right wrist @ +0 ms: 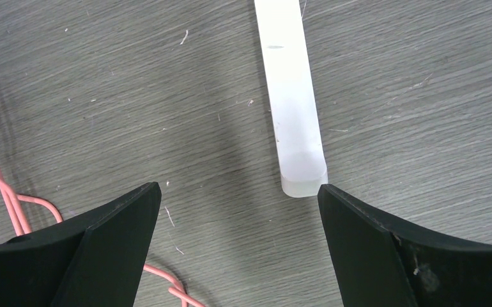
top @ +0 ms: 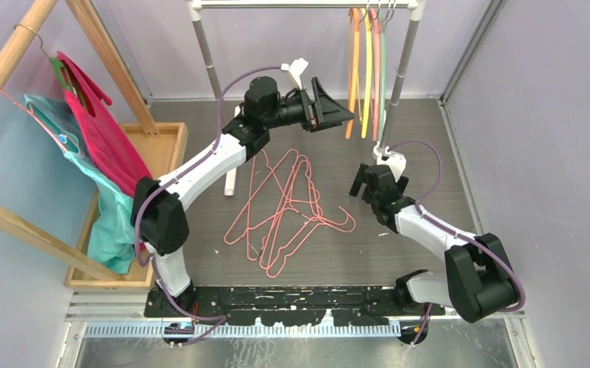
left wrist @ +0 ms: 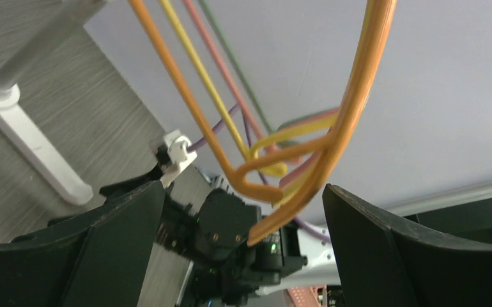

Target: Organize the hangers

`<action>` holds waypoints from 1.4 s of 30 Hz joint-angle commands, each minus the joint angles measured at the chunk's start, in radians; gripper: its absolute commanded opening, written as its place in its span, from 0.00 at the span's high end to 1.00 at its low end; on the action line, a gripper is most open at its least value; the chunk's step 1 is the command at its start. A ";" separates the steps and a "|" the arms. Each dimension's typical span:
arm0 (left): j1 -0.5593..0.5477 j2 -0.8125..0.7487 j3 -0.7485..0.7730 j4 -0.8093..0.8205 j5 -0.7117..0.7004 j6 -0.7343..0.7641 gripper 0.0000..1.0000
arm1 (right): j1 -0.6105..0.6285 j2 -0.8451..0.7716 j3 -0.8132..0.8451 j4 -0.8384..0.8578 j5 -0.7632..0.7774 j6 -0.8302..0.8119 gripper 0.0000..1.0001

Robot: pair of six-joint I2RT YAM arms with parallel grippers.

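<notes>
My left gripper (top: 338, 111) gapes around the orange hanger (left wrist: 352, 102); the far rail (top: 299, 4) bears it. Right gripper (right wrist: 240, 188) spread, empty, poised near the pink wire hangers (top: 288, 203).

Four thick hangers (top: 367, 73), orange, yellow, pink and grey-green, hang side by side by their hooks at the right end of the rail (top: 276, 4). Several pink wire hangers (top: 288, 205) lie flat in an overlapping tangle at mid-bench (top: 353, 261).
</notes>
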 commanded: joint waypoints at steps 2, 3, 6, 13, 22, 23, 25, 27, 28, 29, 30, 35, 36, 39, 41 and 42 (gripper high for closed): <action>0.065 -0.136 -0.177 0.105 0.110 0.050 0.02 | -0.004 -0.016 0.028 0.019 0.019 -0.002 0.00; 0.077 -0.151 -0.218 0.144 0.123 0.041 0.02 | -0.004 -0.015 0.029 0.019 0.019 -0.001 0.00; 0.100 -0.188 -0.316 0.197 0.166 0.052 0.02 | -0.004 -0.010 0.027 0.020 0.010 0.002 0.00; 0.099 -0.297 -0.462 -0.108 0.088 0.389 0.02 | -0.003 -0.008 0.019 0.023 0.001 0.004 0.00; -0.065 -0.448 -0.717 -0.433 -0.513 0.670 0.26 | -0.002 0.031 0.026 0.033 -0.006 0.001 0.00; -0.072 -0.453 -0.747 -0.423 -0.523 0.666 0.30 | -0.002 0.033 0.026 0.033 -0.006 0.002 0.00; -0.096 -0.452 -0.781 -0.433 -0.567 0.674 0.39 | -0.002 0.030 0.023 0.032 -0.005 0.002 0.00; -0.126 -0.440 -0.793 -0.444 -0.604 0.685 0.44 | -0.002 0.025 0.019 0.031 -0.002 0.004 0.00; -0.145 -0.429 -0.795 -0.445 -0.613 0.687 0.47 | -0.003 0.022 0.017 0.030 -0.002 0.004 0.00; -0.168 -0.418 -0.792 -0.446 -0.626 0.689 0.49 | -0.002 0.019 0.017 0.030 -0.001 0.004 0.00; -0.193 -0.406 -0.788 -0.445 -0.644 0.692 0.49 | -0.003 0.018 0.018 0.030 0.001 0.003 0.00; -0.290 -0.353 -0.753 -0.420 -0.701 0.689 0.48 | -0.003 0.025 0.018 0.029 0.000 0.004 0.00; -0.301 -0.345 -0.748 -0.411 -0.700 0.686 0.48 | -0.003 0.027 0.018 0.029 0.002 0.004 0.00; -0.332 -0.321 -0.742 -0.389 -0.702 0.679 0.48 | -0.002 0.032 0.019 0.027 0.008 0.001 0.00; -0.346 -0.294 -0.742 -0.376 -0.714 0.675 0.48 | -0.002 0.035 0.020 0.030 0.009 -0.001 0.00; -0.349 -0.279 -0.740 -0.372 -0.721 0.674 0.48 | -0.002 0.039 0.020 0.034 0.008 -0.001 0.00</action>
